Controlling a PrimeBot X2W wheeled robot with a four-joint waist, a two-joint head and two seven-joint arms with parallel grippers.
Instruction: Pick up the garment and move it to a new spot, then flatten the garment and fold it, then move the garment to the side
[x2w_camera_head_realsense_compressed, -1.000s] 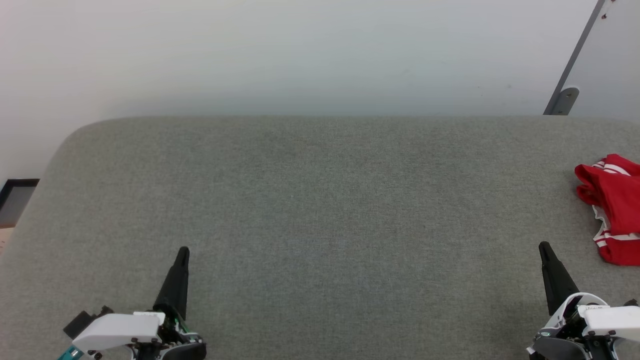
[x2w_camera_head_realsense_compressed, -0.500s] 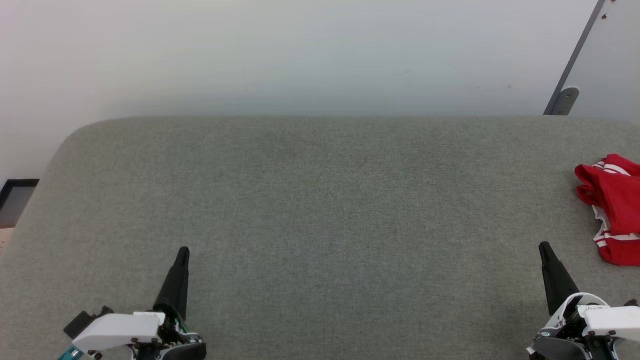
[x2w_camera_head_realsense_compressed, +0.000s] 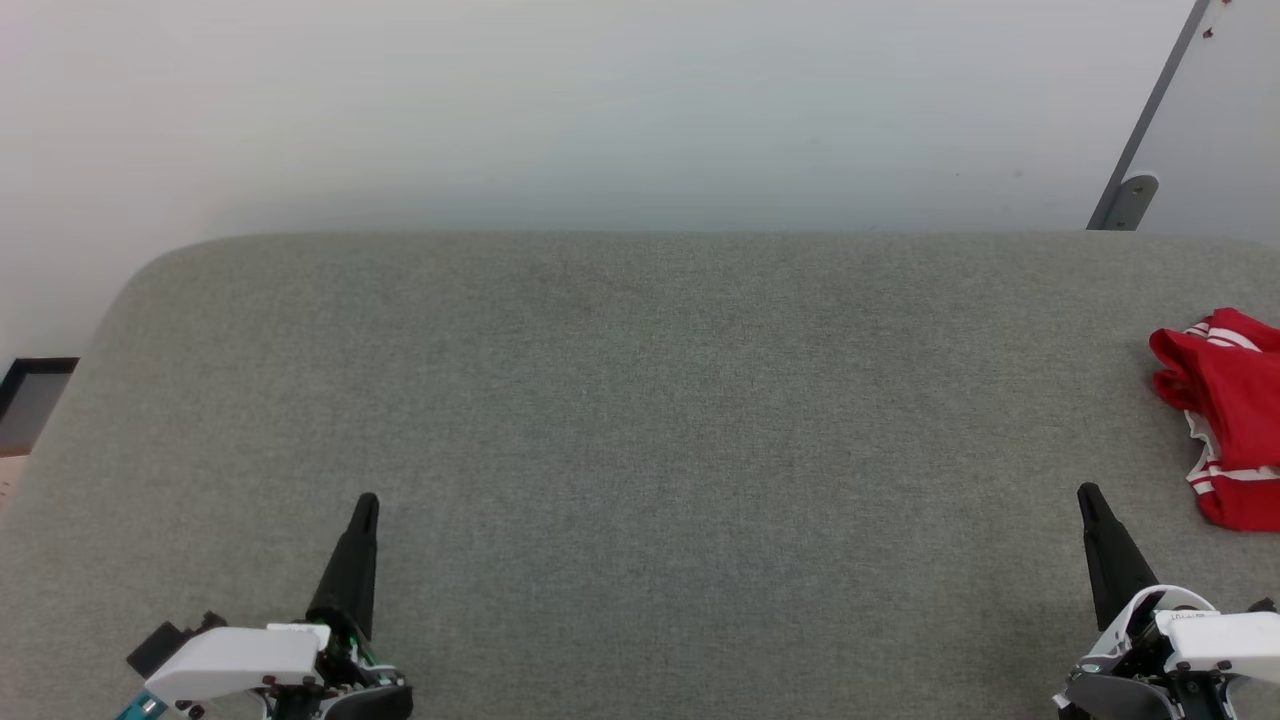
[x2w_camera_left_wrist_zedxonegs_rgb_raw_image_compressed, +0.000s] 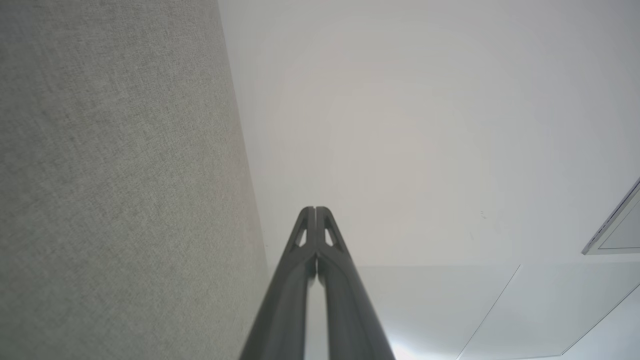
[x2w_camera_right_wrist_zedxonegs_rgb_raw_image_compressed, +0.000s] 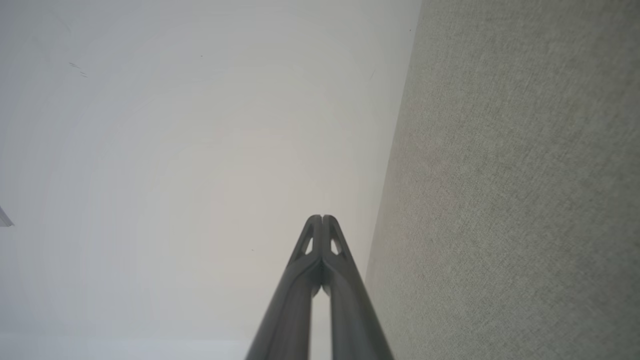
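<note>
The head view alone catches bunched red-and-white cloth (x2w_camera_head_realsense_compressed: 1225, 400) beyond the closed, empty right gripper (x2w_camera_head_realsense_compressed: 1089, 497) (left gripper (x2w_camera_head_realsense_compressed: 366, 504) likewise) on a grey table (x2w_camera_head_realsense_compressed: 640, 400).

Cloth bundle (x2w_camera_head_realsense_compressed: 1225, 420) lies on the table (x2w_camera_head_realsense_compressed: 640, 400), far right (beyond and outside the right pincer (x2w_camera_head_realsense_compressed: 1088, 495)).

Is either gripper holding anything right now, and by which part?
Nothing is held. The left gripper and right gripper are both shut and empty; the garment lies apart, at the right.
</note>
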